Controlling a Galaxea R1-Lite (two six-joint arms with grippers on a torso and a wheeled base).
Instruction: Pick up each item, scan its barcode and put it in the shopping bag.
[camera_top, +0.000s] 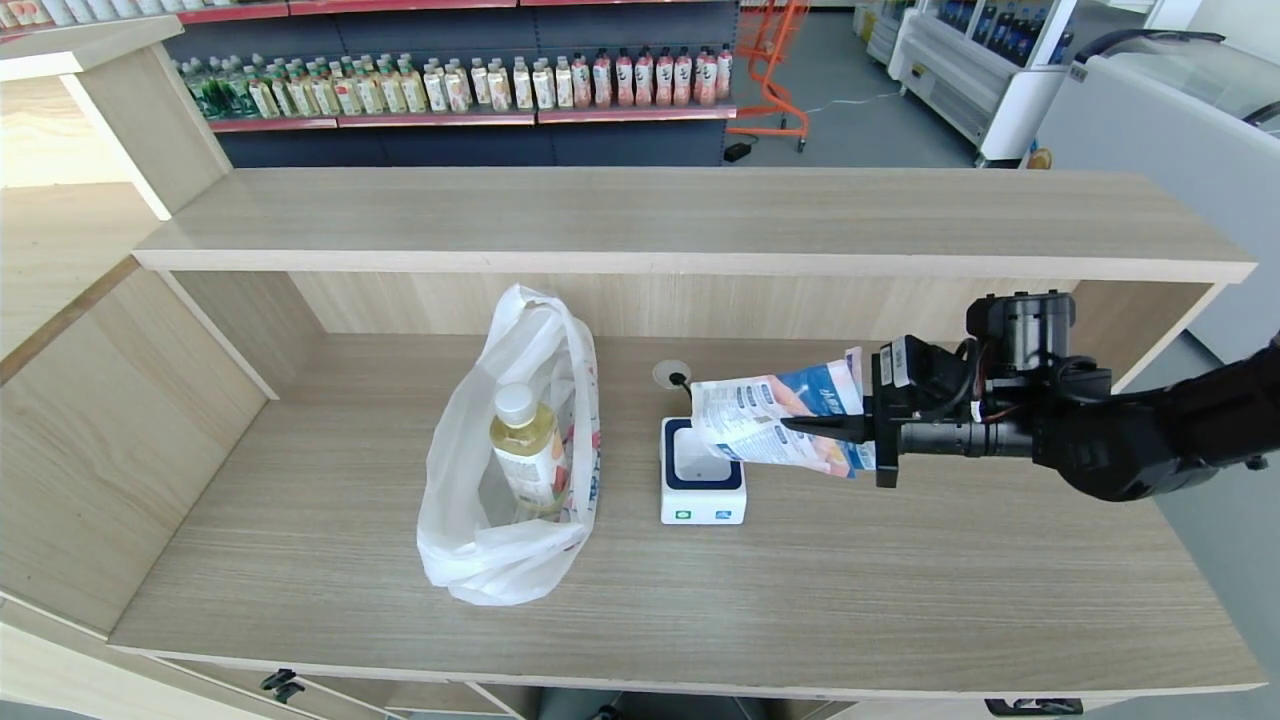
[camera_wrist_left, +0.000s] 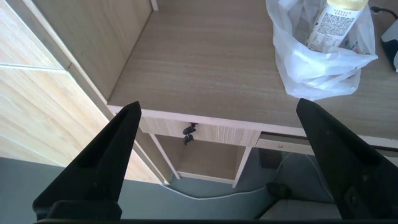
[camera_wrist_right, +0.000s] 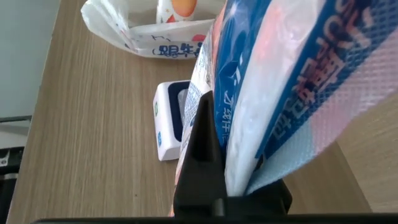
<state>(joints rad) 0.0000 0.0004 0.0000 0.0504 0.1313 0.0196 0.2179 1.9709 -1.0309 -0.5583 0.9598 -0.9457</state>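
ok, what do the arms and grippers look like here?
Right arm: glossy black, rounded links, a cylindrical motor housing and thin loose cables at the wrist, a white label on the gripper block. Right gripper: thin, black, tapered fingers. Left gripper: broad, matte black wedge fingers.

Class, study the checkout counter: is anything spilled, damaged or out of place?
Nothing stands out. The bottle sits inside the shopping bag, and the right gripper holds the packet over the scanner; no spill shows.
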